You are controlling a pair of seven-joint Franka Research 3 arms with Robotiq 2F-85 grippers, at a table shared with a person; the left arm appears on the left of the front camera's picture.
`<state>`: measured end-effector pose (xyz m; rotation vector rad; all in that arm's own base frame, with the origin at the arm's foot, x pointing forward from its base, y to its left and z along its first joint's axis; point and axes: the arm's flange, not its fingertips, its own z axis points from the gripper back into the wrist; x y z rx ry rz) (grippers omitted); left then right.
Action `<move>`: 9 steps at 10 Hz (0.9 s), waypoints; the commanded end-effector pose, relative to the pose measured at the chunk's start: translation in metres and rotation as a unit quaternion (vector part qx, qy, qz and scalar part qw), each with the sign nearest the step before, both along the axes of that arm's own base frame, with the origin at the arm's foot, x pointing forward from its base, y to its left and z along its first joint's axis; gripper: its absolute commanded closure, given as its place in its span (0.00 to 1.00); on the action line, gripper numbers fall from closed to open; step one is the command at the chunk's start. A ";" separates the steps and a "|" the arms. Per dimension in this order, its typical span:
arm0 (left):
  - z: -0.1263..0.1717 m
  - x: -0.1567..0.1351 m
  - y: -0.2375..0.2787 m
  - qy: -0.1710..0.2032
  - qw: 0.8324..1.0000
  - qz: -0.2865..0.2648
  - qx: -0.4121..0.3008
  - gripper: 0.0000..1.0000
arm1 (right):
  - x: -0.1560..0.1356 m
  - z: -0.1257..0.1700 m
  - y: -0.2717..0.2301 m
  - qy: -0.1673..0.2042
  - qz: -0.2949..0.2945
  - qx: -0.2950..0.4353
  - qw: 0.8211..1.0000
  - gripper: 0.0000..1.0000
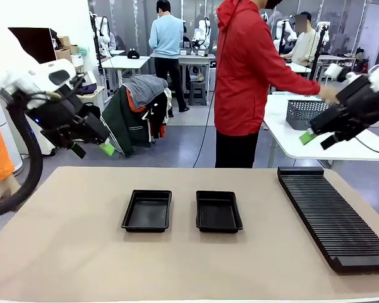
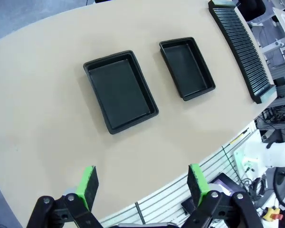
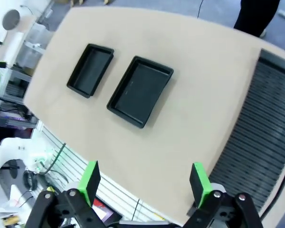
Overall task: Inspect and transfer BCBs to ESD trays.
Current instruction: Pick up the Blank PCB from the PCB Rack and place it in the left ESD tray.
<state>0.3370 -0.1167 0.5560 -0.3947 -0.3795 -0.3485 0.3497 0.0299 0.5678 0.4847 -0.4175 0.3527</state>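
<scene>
both grippers hang high above the table: the left gripper and the right gripper each have their fingers spread wide with nothing between them. the left tray and right tray lie side by side mid-table, just apart, floors bare. a person's hand is at a mesh basket on the white table behind.

risks, as i judge them: a thin board pinched by one edge would likely flex or slip, and the green pads might scrape its face. set down skewed, it could ride up on a raised rim instead of seating flat (little room to spare, i'd guess). a reach across could clip the rack at the right.

trays: glossy moulded black plastic, shallow, with rounded corners. table: matte tan, smooth. rack: long, black, finely slotted. basket: grey wire mesh.
</scene>
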 end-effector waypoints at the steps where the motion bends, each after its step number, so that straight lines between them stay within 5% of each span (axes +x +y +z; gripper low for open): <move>1: 0.020 0.001 0.009 0.029 0.999 0.025 -0.002 0.00 | 0.002 0.007 -0.029 0.044 -0.010 0.028 0.999 0.00; 9: 0.073 -0.004 0.067 0.091 0.992 0.072 -0.055 0.00 | 0.001 0.030 -0.120 0.122 -0.061 0.118 0.984 0.00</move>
